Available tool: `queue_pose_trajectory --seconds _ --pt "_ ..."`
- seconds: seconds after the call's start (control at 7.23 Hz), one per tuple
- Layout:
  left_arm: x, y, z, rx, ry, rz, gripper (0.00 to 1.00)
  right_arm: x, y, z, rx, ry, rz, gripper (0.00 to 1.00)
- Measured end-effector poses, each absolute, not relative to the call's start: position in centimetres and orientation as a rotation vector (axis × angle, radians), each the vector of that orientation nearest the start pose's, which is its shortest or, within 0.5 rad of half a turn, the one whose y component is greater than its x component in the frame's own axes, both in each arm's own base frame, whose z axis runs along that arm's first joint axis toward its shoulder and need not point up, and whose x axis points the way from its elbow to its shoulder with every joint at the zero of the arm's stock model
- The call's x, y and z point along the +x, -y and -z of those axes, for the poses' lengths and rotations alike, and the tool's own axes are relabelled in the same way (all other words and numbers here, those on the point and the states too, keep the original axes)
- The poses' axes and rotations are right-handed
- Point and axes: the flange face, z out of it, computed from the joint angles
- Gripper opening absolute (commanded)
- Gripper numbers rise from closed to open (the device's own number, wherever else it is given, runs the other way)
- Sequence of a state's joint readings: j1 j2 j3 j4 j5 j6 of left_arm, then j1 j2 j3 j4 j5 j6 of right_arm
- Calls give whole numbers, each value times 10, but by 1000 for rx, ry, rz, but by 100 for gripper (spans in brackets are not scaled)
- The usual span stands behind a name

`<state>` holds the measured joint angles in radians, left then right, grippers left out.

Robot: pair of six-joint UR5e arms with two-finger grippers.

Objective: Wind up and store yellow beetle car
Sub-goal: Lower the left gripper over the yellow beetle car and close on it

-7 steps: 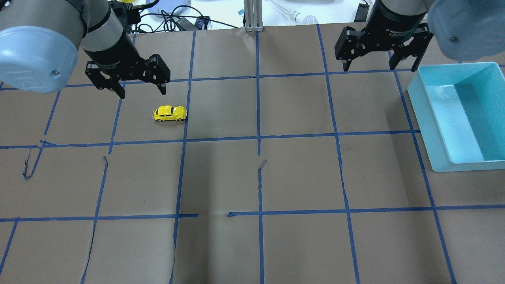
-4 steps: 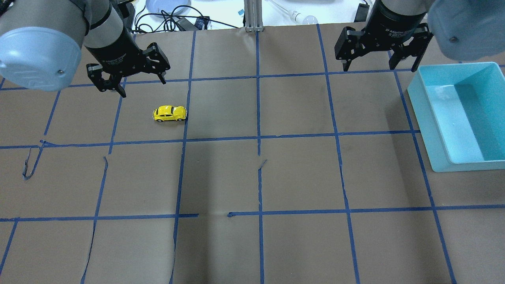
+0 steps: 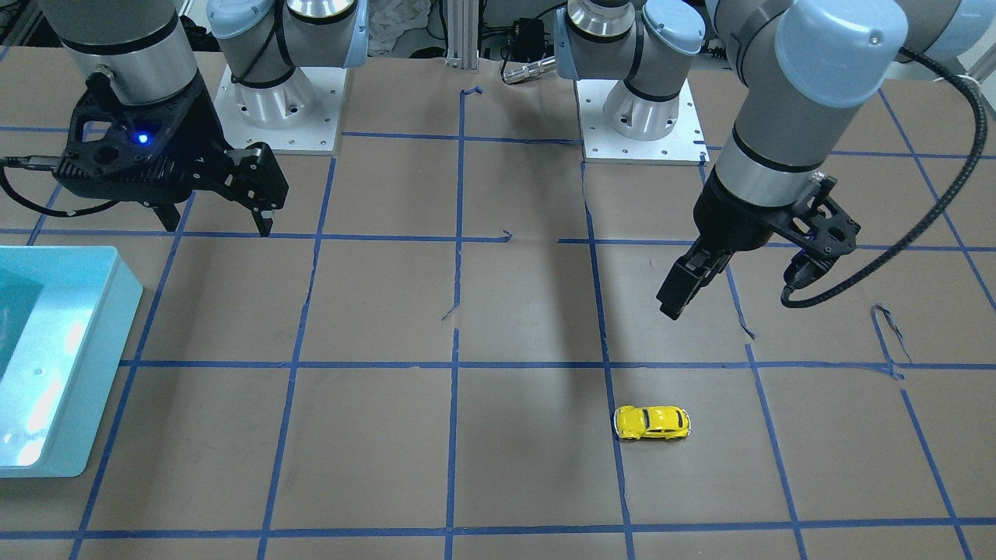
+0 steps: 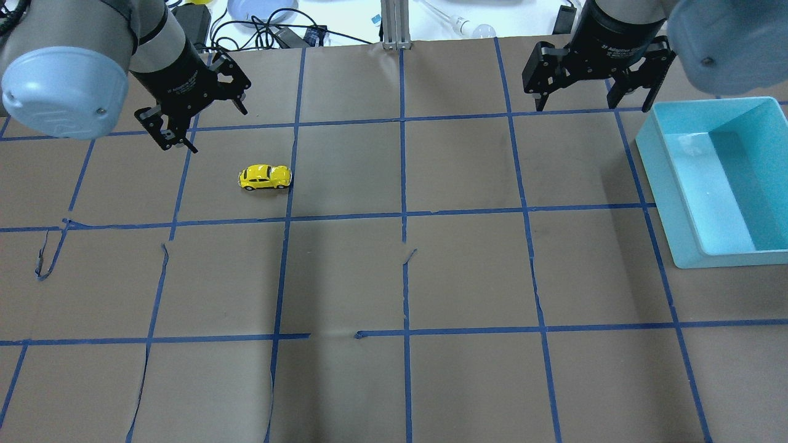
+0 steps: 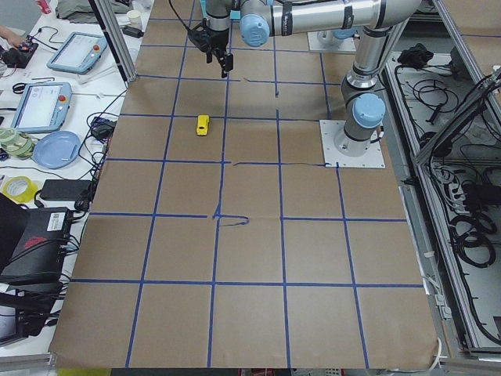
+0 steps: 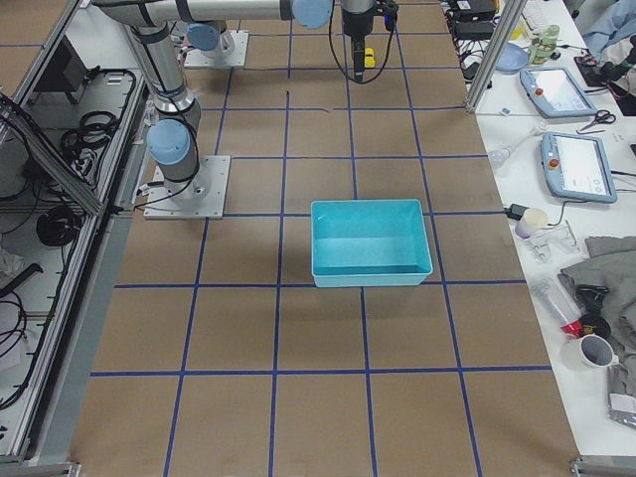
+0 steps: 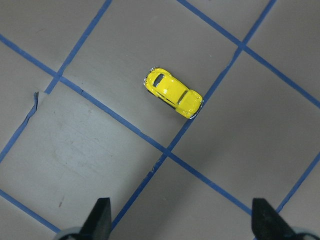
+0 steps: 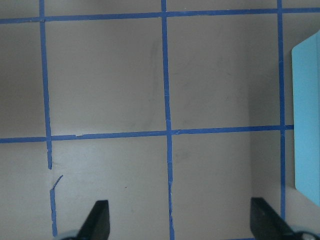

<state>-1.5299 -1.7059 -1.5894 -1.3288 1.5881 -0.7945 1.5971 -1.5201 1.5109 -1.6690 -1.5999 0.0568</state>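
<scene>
The yellow beetle car (image 4: 265, 177) stands on its wheels on the brown paper table, left of centre; it also shows in the front view (image 3: 652, 422) and the left wrist view (image 7: 174, 92). My left gripper (image 4: 218, 130) is open and empty. It hangs above the table, up and to the left of the car in the overhead view and apart from it; it also shows in the front view (image 3: 669, 309) and the left wrist view (image 7: 181, 217). My right gripper (image 4: 594, 107) is open and empty at the far right, next to the bin.
An empty light-blue bin (image 4: 689, 184) sits on the right part of the table; it also shows in the front view (image 3: 85, 365). Blue tape lines grid the brown paper. Cables, a plate and tablets lie on the white bench beyond the table's far edge.
My left gripper has turned about its axis and drifted up in the overhead view, away from the car. The car and the right arm have not moved.
</scene>
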Motion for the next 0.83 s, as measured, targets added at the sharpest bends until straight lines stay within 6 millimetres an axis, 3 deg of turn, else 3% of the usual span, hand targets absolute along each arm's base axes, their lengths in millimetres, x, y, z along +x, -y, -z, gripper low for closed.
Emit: queue_pose_trajectory --seconds 0.41,0.83 --pt "-104 576 -376 -1758 -2595 48 100 143 520 -502 48 -3169 171 100" --pt "-100 620 -309 -1947 -2494 83 100 143 520 -502 47 -3169 172 100"
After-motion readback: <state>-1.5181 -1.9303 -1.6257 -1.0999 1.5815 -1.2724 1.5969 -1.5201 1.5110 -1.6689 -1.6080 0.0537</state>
